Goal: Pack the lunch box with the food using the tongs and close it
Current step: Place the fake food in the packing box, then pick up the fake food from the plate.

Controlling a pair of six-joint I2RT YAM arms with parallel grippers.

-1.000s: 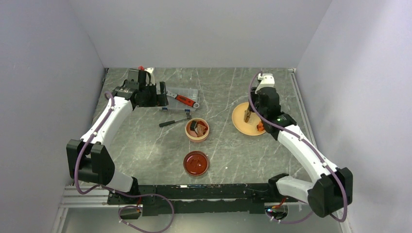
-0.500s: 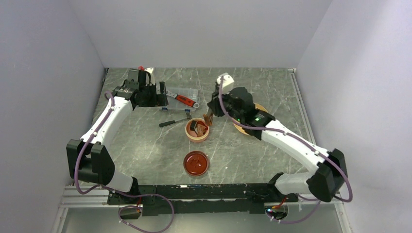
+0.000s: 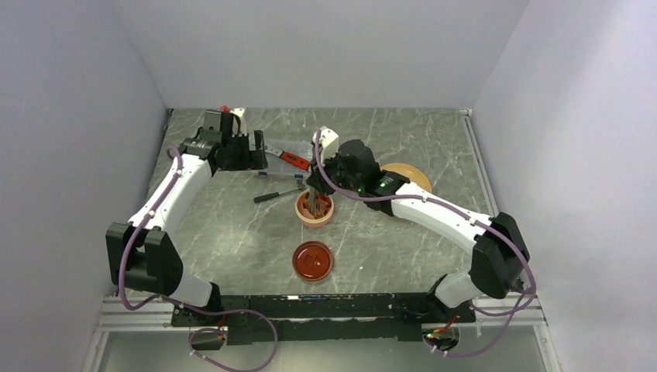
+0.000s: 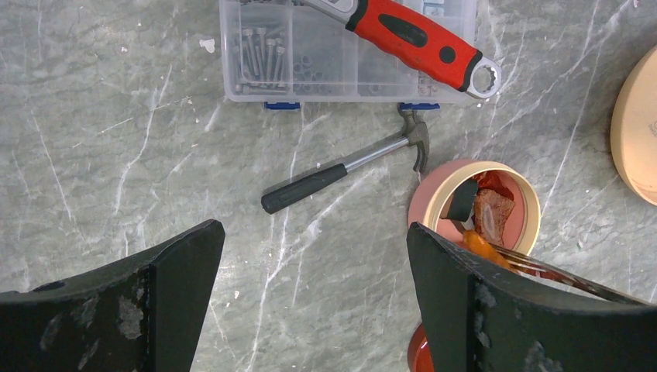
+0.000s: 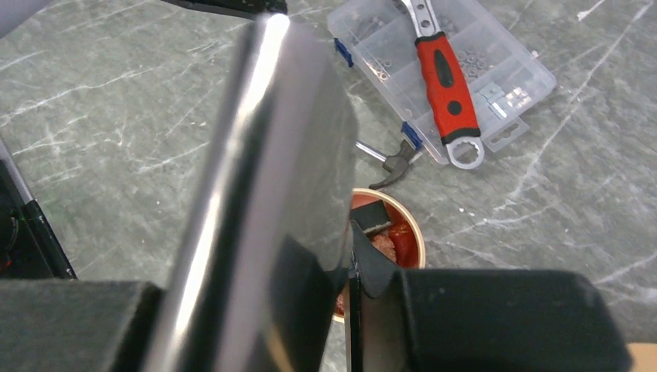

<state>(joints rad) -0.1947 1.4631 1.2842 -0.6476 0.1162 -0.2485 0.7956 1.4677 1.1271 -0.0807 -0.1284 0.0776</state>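
The lunch box [image 3: 314, 211] is a small round tub with a pink wall and tan rim, standing mid-table. It holds food: a black piece [image 4: 463, 198], a brown piece [image 4: 493, 213] and a red piece [image 5: 403, 236]. My right gripper [image 3: 329, 174] hovers just above the tub, shut on the grey metal tongs [image 5: 271, 155]. The tong tips [image 4: 542, 267] reach into the tub, pinching an orange piece [image 4: 480, 246]. The dark red lid [image 3: 312, 260] lies flat in front of the tub. My left gripper [image 3: 256, 155] hangs open to the tub's back left, holding nothing.
A yellow plate [image 3: 411, 177] lies right of the tub, partly behind my right arm. A clear case [image 4: 349, 46] with a red wrench [image 4: 414, 39] on it sits at the back. A small black-handled hammer [image 4: 341, 174] lies between case and tub.
My right arm has swung left from the yellow plate to above the tub, carrying the tongs with it. The left arm has not moved.
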